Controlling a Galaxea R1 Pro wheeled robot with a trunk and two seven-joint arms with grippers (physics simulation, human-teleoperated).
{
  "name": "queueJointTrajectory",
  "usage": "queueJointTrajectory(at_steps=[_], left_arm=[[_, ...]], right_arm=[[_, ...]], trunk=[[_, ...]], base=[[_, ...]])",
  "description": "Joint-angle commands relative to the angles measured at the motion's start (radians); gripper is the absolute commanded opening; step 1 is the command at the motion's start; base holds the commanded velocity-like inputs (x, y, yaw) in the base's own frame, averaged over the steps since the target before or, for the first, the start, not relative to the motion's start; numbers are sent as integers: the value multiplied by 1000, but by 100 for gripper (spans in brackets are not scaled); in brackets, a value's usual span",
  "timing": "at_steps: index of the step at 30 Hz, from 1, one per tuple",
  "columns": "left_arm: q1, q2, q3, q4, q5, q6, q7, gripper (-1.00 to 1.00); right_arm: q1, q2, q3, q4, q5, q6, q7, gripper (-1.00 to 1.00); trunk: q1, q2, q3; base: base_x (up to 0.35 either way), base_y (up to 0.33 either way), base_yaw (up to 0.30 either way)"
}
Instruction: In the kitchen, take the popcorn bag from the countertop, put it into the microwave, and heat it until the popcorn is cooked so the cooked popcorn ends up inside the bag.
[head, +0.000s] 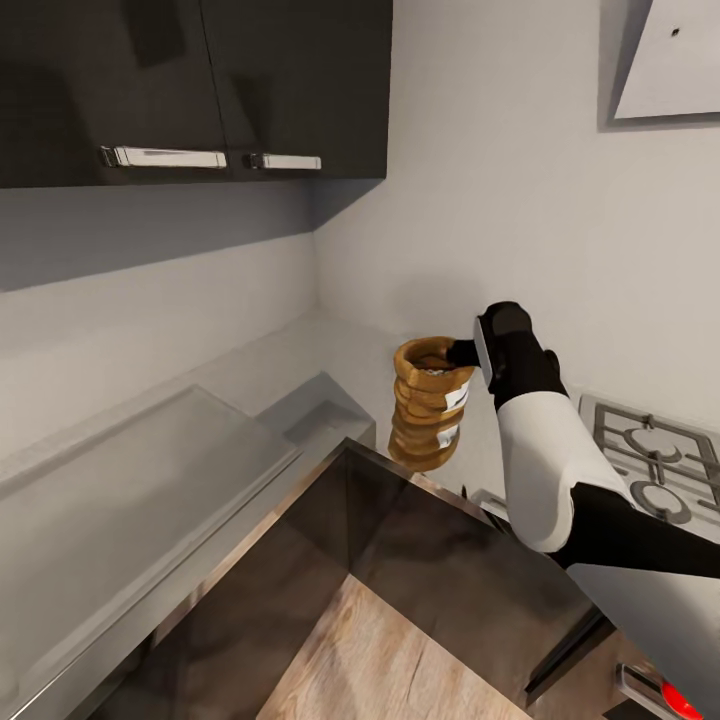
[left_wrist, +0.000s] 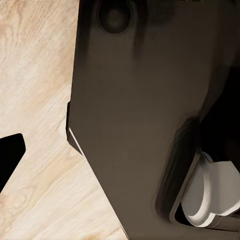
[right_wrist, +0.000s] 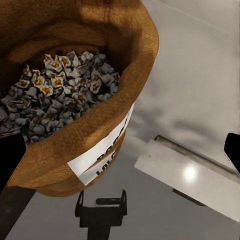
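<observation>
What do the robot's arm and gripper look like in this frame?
The right arm has a smooth white shell with black sections at the wrist and elbow, rounded and bulky. The right gripper is black, with dark finger edges in the right wrist view. No cables or markings visible.

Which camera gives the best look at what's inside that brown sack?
The right wrist view: it looks into the ridged tan-brown burlap popcorn bag, showing kernels. The head view shows its outside.
</observation>
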Motion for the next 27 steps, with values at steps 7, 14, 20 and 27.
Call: queueJointTrajectory(at_steps=[7,14,20,27], left_arm=[[0,0,0,-1,6,-2,0,100],[0,-1,1,-1,6,-2,1,100],[0,-1,1,-1,6,-2,1,100],[0,0,1,-1,6,-2,0,100]], right_arm=[[17,1,-7,1,-9,-48,-88,100],[18,1,-8,1,-11,-48,-95,100],[18,1,-8,1,-12,-48,-95,100],[18,1,-8,1,-11,-46,-95,100]], trunk=[[0,-1,-1],[0,-1,-1],[0,-1,-1],[0,-1,-1]], base=[[0,0,0],[0,0,0],[0,0,0],[0,0,0]])
